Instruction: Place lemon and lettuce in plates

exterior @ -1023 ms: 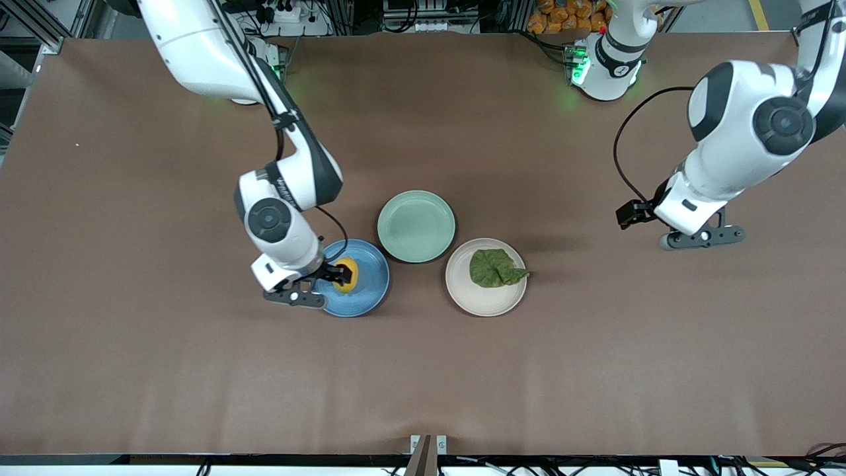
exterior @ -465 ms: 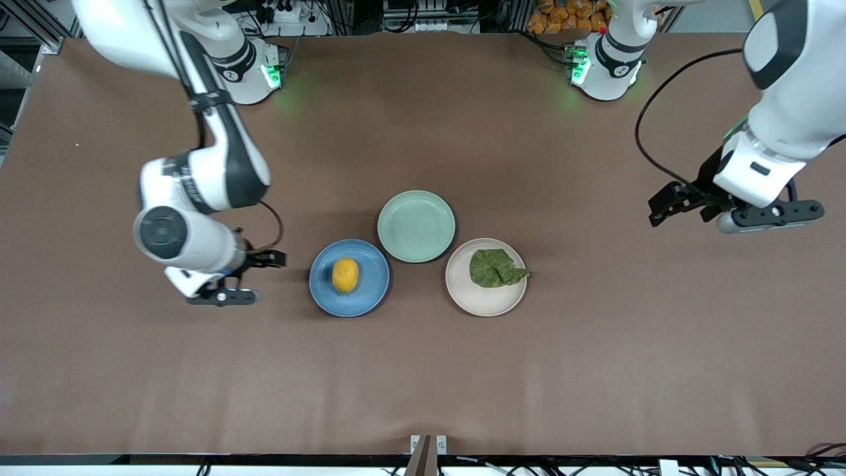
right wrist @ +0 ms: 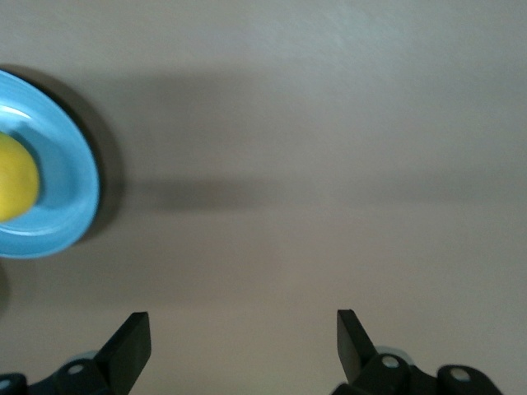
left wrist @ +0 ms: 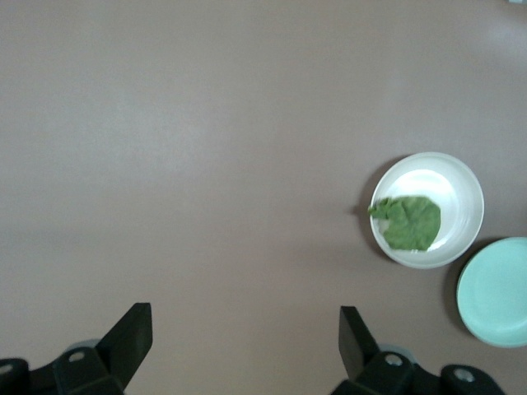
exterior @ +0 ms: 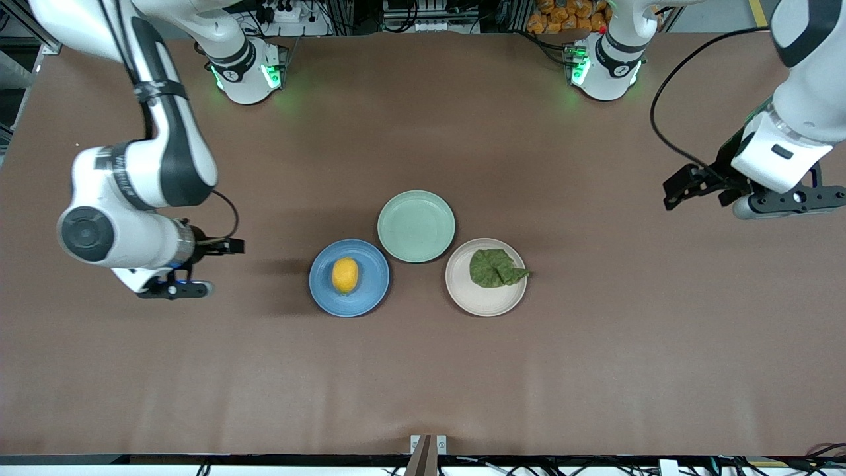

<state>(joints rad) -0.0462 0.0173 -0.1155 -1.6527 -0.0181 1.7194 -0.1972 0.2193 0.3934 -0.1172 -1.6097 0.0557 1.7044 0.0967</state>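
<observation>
Wrinkly lettuce (exterior: 497, 268) on smooth beige plate (exterior: 486, 301).

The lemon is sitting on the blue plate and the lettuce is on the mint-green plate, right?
Not quite. The lemon is on the blue plate, but the lettuce lies on the beige-white plate; the mint-green plate holds nothing, as the front view shows.
</observation>
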